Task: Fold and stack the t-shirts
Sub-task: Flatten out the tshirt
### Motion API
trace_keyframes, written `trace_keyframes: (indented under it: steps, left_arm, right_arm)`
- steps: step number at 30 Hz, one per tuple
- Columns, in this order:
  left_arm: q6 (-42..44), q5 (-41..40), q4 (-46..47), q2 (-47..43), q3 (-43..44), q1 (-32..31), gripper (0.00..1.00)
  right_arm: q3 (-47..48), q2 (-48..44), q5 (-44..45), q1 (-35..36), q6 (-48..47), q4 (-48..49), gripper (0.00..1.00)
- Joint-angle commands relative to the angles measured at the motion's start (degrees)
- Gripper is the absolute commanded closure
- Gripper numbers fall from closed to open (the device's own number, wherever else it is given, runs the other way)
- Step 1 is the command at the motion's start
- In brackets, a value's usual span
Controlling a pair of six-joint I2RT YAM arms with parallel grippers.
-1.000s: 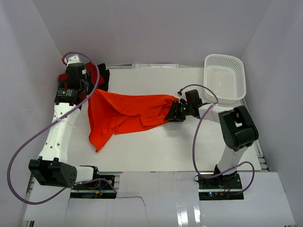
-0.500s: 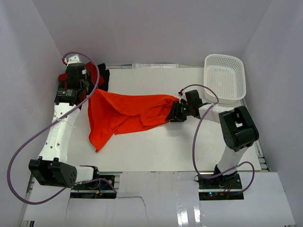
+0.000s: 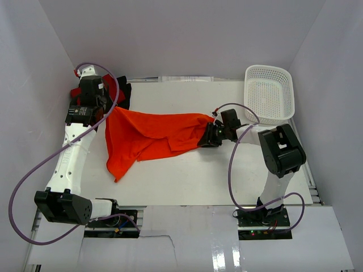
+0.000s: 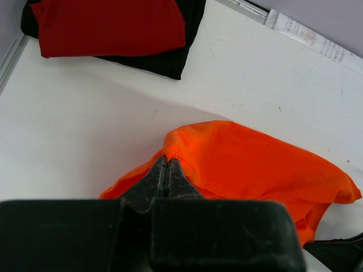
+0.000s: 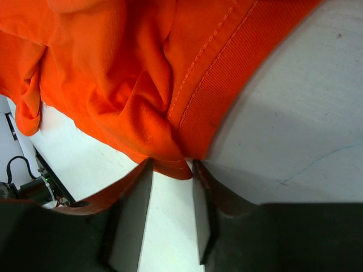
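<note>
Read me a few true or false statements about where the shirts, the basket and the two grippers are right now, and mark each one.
The left gripper is shut on the orange t-shirt. True.
The red t-shirt lies under the black t-shirt. False: the red one lies on top.
The orange t-shirt is in the white basket. False: it lies on the table, apart from the basket.
The right gripper has its jaws apart at the orange t-shirt's hem. True.

Light: was bright and even, coming from overhead.
Shadows: soft grey ones fell on the table (image 4: 85,130) beside the orange t-shirt (image 4: 255,164).
Focus: the left gripper (image 4: 168,161) looked dark and slightly blurred up close.
</note>
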Motion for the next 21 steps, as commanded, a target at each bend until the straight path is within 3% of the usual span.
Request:
trace_keyframes:
  steps: [1,3,7,15,21]
  left_arm:
    - [0.48,-0.16,0.67,-1.38,-0.15,0.42,0.99]
    - [0.40,-0.07,0.58,-1.46,-0.24,0.33,0.99]
    - [0.31,0.02,0.58,-1.47,-0.24,0.33,0.99]
    - [0.31,0.28,0.58,-1.90,-1.03,0.33,0.99]
    - [0.66,2.47,1.19,-2.25,-1.20,0.33,0.99]
  right_arm:
    - [0.54,0.33,-0.35,-0.14,-0.05,1.28,0.64]
    - [0.45,-0.20,0.18,-0.14,-0.14,1.02,0.81]
    - [0.54,-1.52,0.97,-0.14,-0.84,-0.39,0.92]
    - [1.33,-10.91,-0.18,-0.22,-1.98,-7.06,0.92]
    - [16.25,-19.88,3.52,-2.42,-11.82,-24.63,0.92]
